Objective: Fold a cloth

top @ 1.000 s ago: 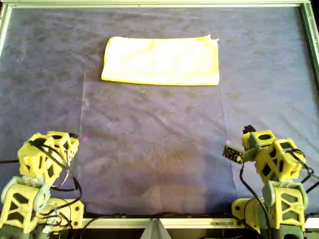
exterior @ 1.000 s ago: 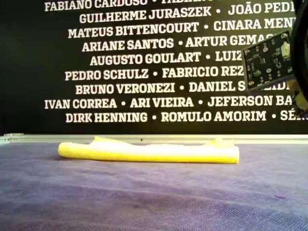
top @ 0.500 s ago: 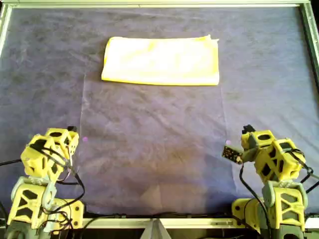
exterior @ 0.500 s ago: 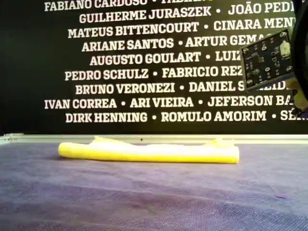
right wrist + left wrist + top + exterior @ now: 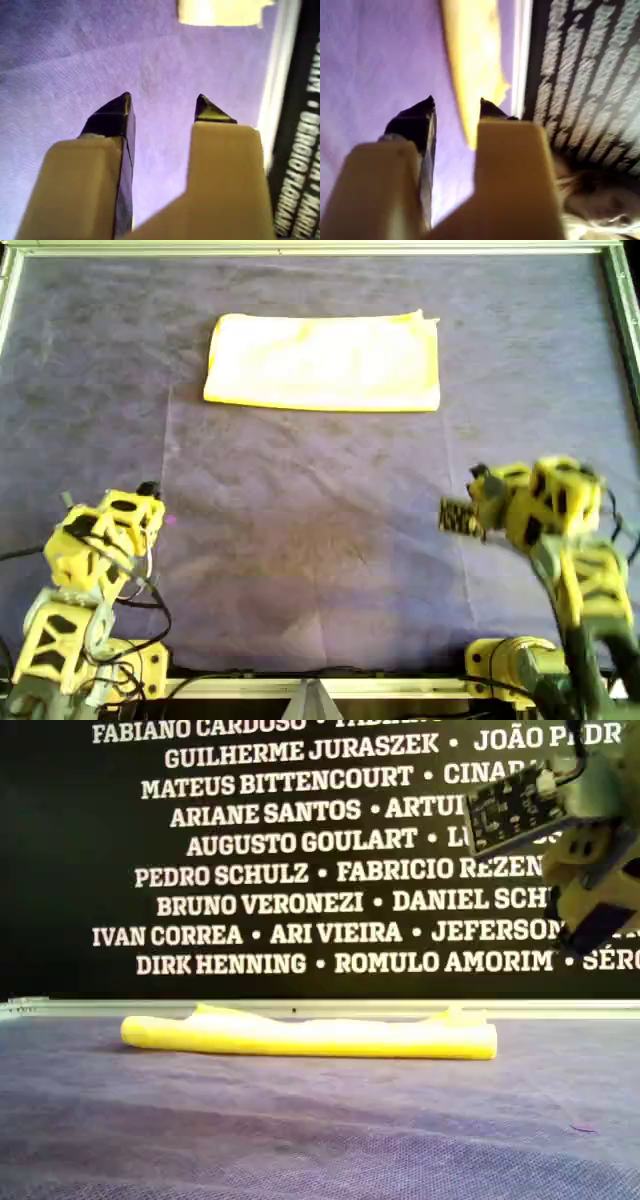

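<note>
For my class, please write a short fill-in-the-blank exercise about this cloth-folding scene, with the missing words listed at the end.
1. The cloth is coloured ____.
2. The cloth lies on a dark ____ table covering.
3. The jaws of my first gripper and my second gripper are both ____.
4. Neither gripper is ____ the cloth.

Missing words: yellow; purple; open; touching

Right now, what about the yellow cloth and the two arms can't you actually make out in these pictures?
- How many layers the cloth has: overhead view shows only its top; exterior view only one edge.
- Which arm is first or second: wrist views don't settle it.
- The arm on the overhead view's right: blurred.
- The cloth in the first wrist view: smeared, partly behind one finger.
</note>
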You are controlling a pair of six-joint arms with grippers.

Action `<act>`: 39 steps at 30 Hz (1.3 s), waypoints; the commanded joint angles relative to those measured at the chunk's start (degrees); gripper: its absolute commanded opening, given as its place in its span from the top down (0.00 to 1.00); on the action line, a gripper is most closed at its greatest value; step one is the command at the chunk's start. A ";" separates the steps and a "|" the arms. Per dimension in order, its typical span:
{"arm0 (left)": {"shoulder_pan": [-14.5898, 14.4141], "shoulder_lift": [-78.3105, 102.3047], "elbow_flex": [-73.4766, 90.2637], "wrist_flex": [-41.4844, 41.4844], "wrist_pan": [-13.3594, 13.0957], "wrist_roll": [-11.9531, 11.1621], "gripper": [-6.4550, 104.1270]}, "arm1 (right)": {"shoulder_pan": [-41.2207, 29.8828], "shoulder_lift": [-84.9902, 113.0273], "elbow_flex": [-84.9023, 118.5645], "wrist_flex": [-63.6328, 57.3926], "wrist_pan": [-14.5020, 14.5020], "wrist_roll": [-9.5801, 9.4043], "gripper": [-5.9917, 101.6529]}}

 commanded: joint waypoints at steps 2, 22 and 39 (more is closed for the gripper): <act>-1.85 -19.34 -15.21 -1.93 -0.18 -0.35 0.64 | 0.70 -19.86 -18.19 -3.34 0.00 0.35 0.48; -2.20 -72.51 -60.73 -1.93 -0.53 0.35 0.30 | 2.81 -50.36 -46.41 -3.43 -0.18 -0.88 0.36; -3.25 -102.48 -89.47 -1.93 -0.26 0.35 0.14 | 5.36 -70.31 -69.52 -3.43 0.44 -0.09 0.22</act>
